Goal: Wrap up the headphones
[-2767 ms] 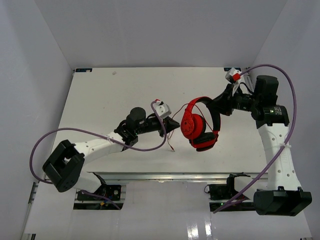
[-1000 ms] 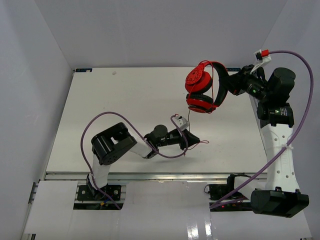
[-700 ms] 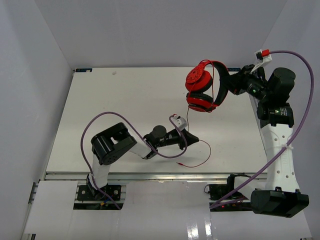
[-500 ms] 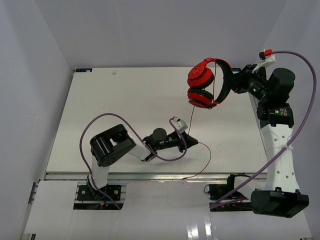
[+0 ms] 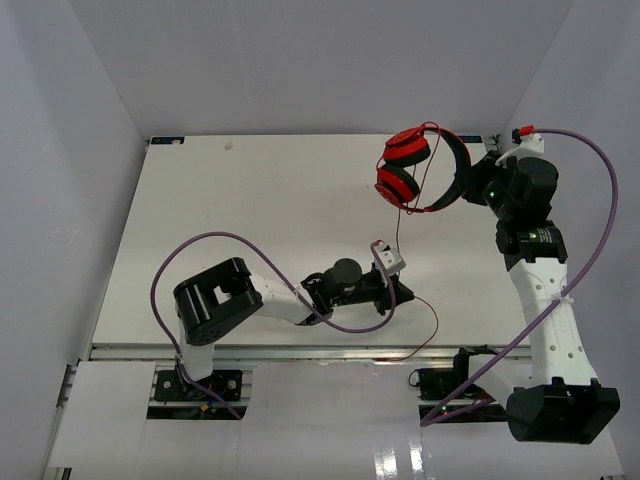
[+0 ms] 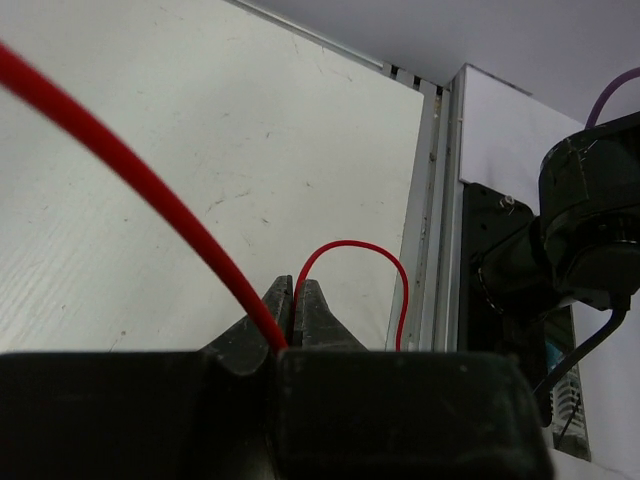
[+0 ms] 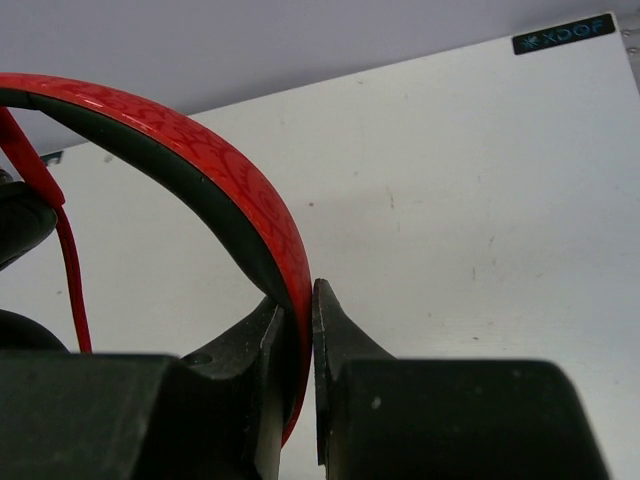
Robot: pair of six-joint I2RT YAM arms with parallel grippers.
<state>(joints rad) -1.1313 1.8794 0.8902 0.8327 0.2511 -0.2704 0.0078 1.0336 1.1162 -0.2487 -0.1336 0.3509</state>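
The red headphones [image 5: 408, 168] with black pads hang in the air at the table's far right. My right gripper [image 5: 466, 187] is shut on their patterned red headband [image 7: 240, 205]. The thin red cable [image 5: 399, 225] drops from the ear cups to my left gripper [image 5: 403, 292], which is shut on it low over the table near the front edge. In the left wrist view the cable [image 6: 120, 155] runs between the jaws and loops out beyond the tips [image 6: 355, 250]. The loose end curls toward the front rail [image 5: 432, 335].
The white table [image 5: 250, 210] has a metal rail along its front edge [image 5: 300, 350]. Thick purple robot cables arc over both arms [image 5: 585, 150]. Grey walls close in the back and sides.
My right gripper has moved the headphones farther back and right and turned them. My left gripper has slid right along the front of the table with the cable. The cable's loose end trails over the front rail.
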